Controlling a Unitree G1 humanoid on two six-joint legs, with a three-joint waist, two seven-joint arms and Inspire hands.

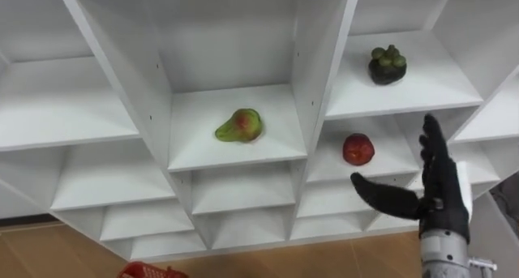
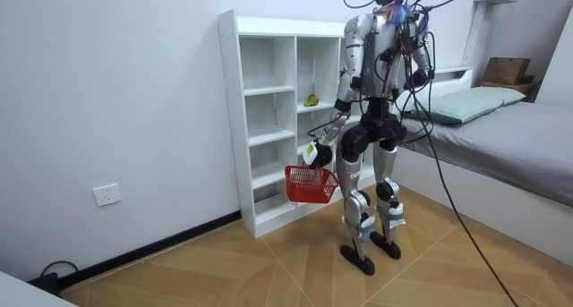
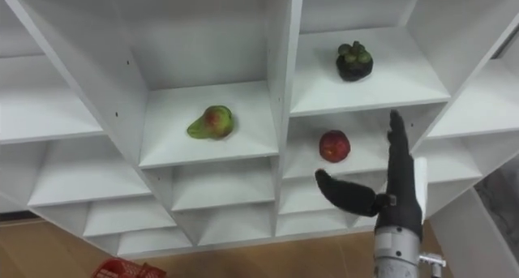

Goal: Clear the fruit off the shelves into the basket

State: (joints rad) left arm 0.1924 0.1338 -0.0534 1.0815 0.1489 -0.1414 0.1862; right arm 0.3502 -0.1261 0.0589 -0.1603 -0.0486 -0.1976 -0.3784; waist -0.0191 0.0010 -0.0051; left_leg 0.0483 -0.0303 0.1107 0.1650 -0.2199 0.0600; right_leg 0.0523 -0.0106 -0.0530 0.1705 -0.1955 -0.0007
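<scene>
While my right hand hovers open, fingers straight up and thumb spread, short of the white cubby closet, the round red apple sits at its 10 o'clock on a shelf, near but untouched. I judge it firm, light and smooth-skinned, so I'd wrap it round its widest part. A dark purple mangosteen lies at 11, a green-and-red pear at 9. My left hand grips a red plastic basket.
</scene>
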